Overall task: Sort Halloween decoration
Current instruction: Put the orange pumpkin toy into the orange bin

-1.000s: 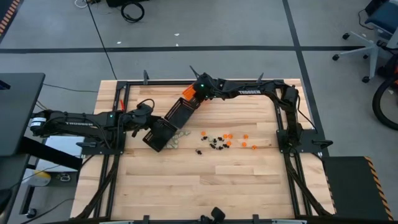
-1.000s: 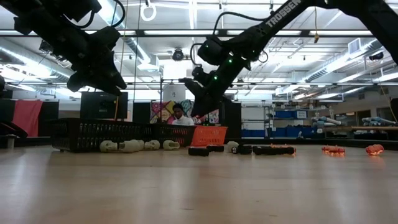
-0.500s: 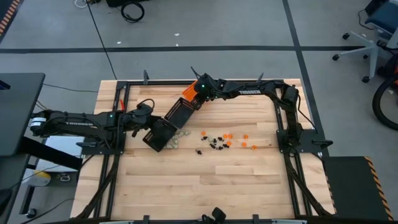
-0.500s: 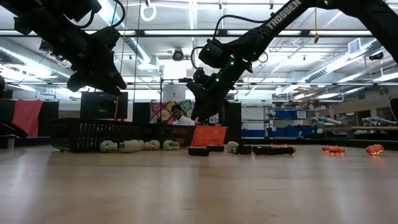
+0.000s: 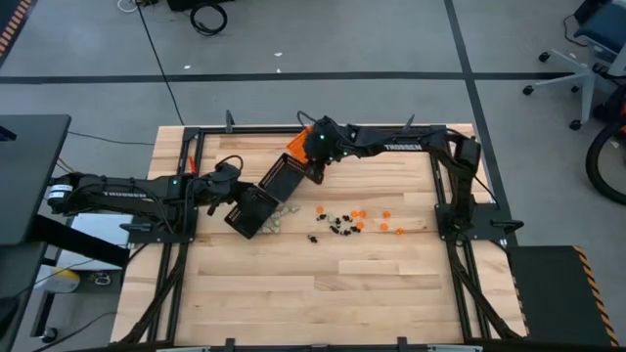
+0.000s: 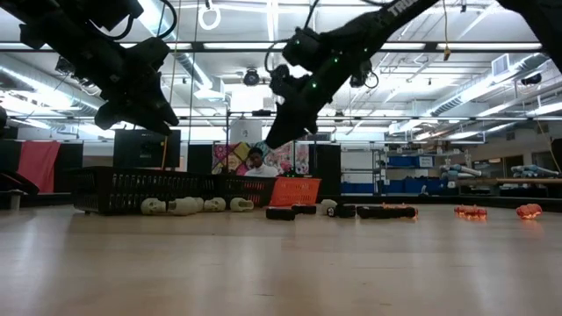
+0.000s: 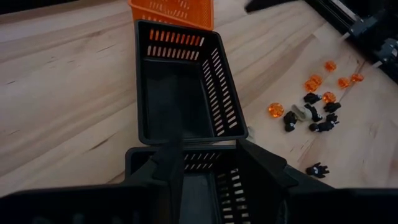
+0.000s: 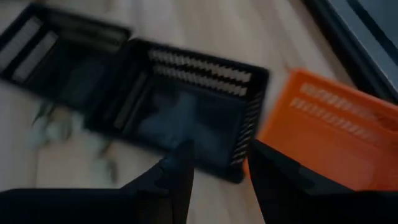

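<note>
Hovering over the row of trays, the right gripper [image 5: 315, 164] sits at about 12 o'clock of the table [image 5: 293, 303], its fingers [image 8: 177, 177] spread apart with nothing between them, above the seam where the orange tray [image 5: 297, 145] meets the middle black tray [image 5: 284, 179]. Left gripper [image 5: 227, 190], at roughly 9 o'clock, hangs over the end black tray [image 5: 249, 211], fingers likewise parted and empty. Tray contents: both black trays look bare inside in the wrist views; the orange tray's interior cannot be told. Halloween decoration, unsorted: whitish pieces [image 5: 277, 221] lie on the wood just beside the end black tray; black pieces [image 5: 339, 226] cluster near table centre; orange pieces [image 5: 381, 221] are scattered toward 3 o'clock of that cluster, one [image 7: 275, 110] apart from the others. Assessment: sorting appears barely begun, if at all; nearly every trinket remains loose on the table, with all three colours still to be picked up and binned.
</note>
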